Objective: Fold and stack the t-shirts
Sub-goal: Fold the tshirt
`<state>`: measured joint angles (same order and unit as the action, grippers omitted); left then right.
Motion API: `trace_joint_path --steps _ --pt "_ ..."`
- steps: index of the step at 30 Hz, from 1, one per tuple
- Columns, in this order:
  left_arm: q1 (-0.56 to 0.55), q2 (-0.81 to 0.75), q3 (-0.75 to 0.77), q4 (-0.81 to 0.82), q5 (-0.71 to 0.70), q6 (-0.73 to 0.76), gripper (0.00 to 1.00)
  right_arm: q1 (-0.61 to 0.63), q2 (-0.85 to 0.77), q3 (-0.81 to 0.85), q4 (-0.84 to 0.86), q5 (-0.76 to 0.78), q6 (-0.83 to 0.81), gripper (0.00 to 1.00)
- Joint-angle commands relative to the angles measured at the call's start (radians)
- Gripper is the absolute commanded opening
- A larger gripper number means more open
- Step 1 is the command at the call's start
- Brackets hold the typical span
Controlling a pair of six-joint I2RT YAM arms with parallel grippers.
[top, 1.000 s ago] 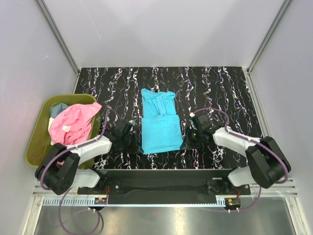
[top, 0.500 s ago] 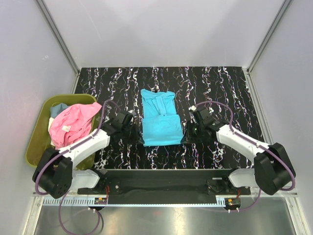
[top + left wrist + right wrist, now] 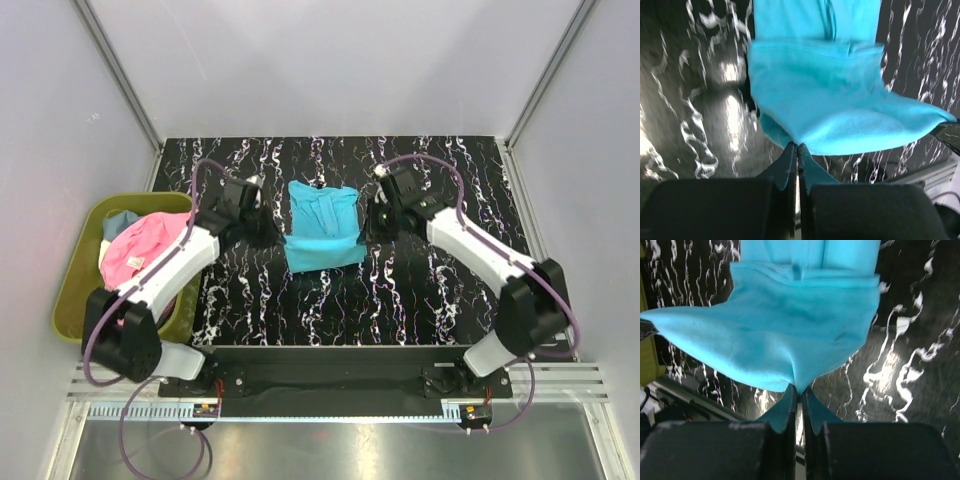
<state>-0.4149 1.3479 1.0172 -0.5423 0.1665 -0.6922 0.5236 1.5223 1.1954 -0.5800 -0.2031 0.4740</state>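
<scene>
The desk is black with white marbling, boxed in by pale walls. At its left edge sits an olive-green bin with a pink shirt heaped in it and a bit of grey-blue cloth showing behind that. The bin is just beside the left arm, whose forearm passes along its rim. Purple cables loop over both wrists. Nothing lies between the arms and the cloth they work on.

The turquoise shirt lies mid-desk, between the two arms. Its far part, with the collar, is flat on the desk. Its near part is raised off the surface and doubled toward the collar, sagging a little in the middle.

The left jaws are pressed together on the shirt's near-left corner. In the left wrist view a thin tongue of turquoise is pinched between the two dark fingers, and the cloth billows out from there. The right arm mirrors this: the right jaws are also tight together, nipping the near-right corner, with the fabric spreading up from between the fingers. Both sets of jaws sit at about the shirt's middle, one at each side, clear of the desk.
</scene>
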Motion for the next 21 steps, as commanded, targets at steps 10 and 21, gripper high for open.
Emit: trace_joint_path --steps 10,21 --pt "0.154 0.416 0.501 0.097 0.174 0.154 0.00 -0.157 0.465 0.654 -0.119 -0.096 -0.150 0.00" --pt "0.237 0.871 0.856 0.294 0.314 0.108 0.02 -0.221 0.863 1.107 -0.074 -0.154 -0.140 0.01"
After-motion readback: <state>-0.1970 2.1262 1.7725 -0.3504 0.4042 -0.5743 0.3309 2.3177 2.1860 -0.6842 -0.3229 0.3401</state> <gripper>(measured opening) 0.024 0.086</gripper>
